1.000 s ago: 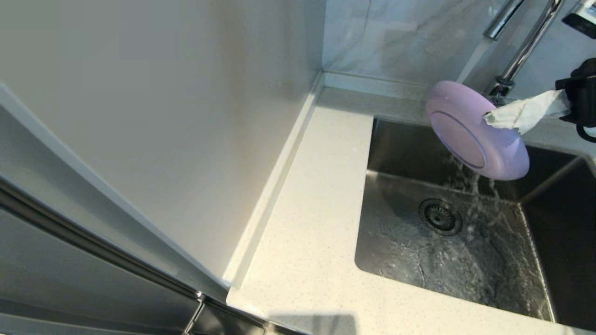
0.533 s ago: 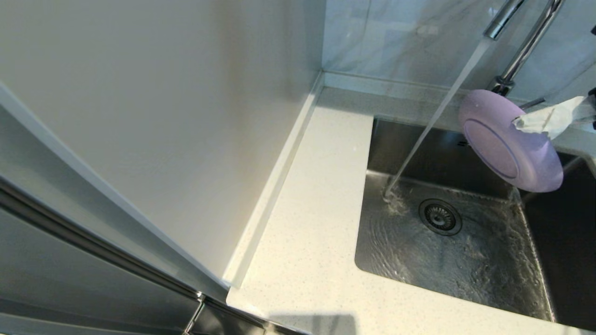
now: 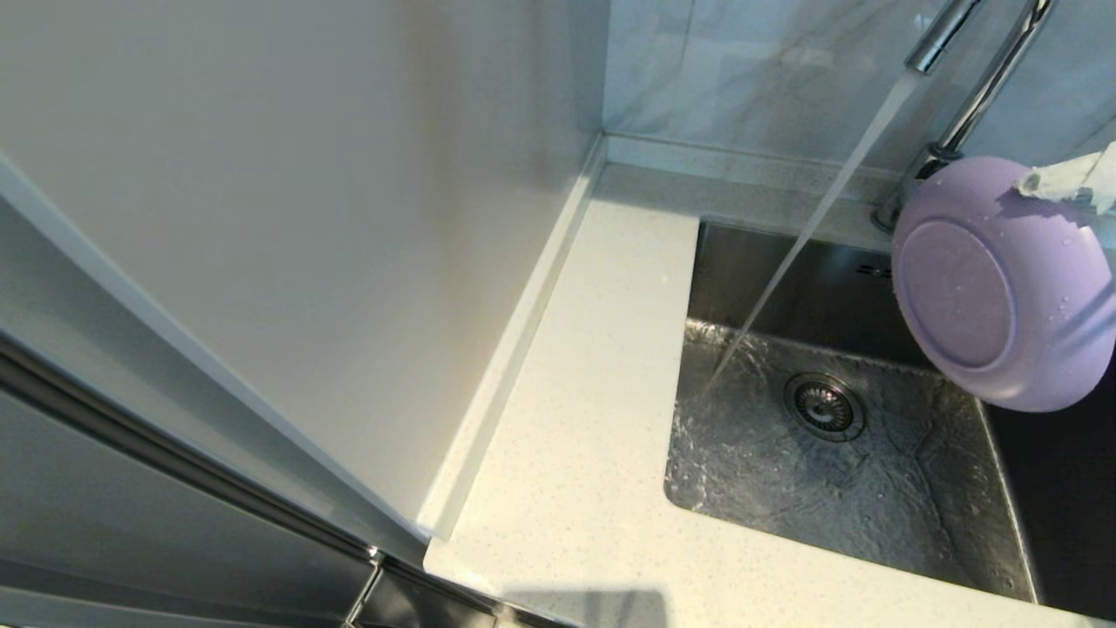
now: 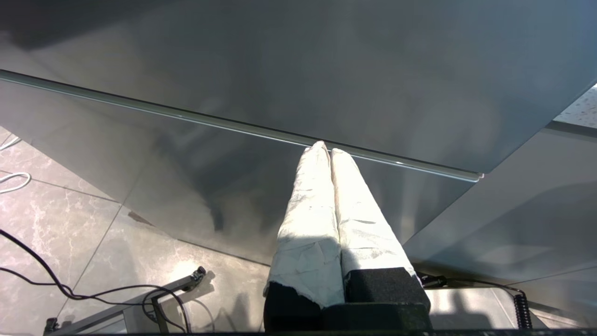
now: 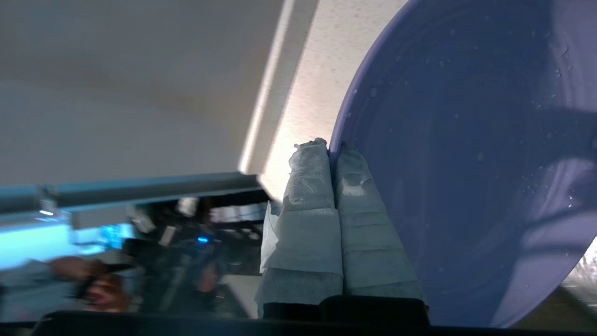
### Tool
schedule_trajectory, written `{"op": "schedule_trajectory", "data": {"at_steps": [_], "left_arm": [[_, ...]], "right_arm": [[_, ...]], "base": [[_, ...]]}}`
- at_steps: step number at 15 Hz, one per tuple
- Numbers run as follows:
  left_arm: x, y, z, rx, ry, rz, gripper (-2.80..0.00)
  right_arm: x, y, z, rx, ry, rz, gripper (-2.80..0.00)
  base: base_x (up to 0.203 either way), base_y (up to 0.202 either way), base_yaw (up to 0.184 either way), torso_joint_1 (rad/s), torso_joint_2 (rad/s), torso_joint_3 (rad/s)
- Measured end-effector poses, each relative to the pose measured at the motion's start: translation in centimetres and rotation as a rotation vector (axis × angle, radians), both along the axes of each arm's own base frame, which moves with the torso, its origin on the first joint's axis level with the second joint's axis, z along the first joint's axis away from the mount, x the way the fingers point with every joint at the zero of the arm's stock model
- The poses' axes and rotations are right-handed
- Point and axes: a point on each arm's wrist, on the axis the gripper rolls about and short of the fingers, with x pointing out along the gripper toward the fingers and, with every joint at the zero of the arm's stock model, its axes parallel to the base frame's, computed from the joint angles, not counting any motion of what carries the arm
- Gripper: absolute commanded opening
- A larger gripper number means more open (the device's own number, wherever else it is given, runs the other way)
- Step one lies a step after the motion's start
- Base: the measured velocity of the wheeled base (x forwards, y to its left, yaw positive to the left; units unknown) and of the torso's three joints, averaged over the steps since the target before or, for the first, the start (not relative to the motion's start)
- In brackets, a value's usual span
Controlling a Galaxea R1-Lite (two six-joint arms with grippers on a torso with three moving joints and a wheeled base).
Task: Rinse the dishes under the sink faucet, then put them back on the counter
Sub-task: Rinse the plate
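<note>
One lilac plate (image 3: 1003, 288) clenched by its rim in right hand (image 5: 333, 149), wet, beside faucet (image 3: 976, 96) stream. Rinse apparently finished. Next: onto tabletop (image 3: 575, 419), level, gently.

Head view: the faucet (image 3: 976, 96) is cut off by the upper edge, its arch unseen; its base is partly hidden behind the lilac plate (image 3: 994, 288). The right end effector (image 3: 1077, 179) is cropped by the right edge, only its wrapped fingertips being shown. The sink (image 3: 828, 488) is cut off at the right. Right wrist view: the plate's far rim is cropped, and the background is partly blurred.
</note>
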Motion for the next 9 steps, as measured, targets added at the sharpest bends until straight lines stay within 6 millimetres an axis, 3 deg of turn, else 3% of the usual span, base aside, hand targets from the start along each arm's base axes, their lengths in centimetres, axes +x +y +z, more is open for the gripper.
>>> {"op": "schedule_trajectory", "data": {"at_steps": [3,9], "left_arm": [[0.0,0.0,0.0,0.0,0.0,0.0,-2.8],[0.0,0.0,0.0,0.0,0.0,0.0,-2.8]], "right_arm": [[0.6,0.3,0.4,0.118,0.082,-0.011,-2.8],[4.3,0.6,0.8,0.259,0.123,-0.013,-2.8]], "base": [[0.0,0.0,0.0,0.0,0.0,0.0],[0.0,0.0,0.0,0.0,0.0,0.0]]}}
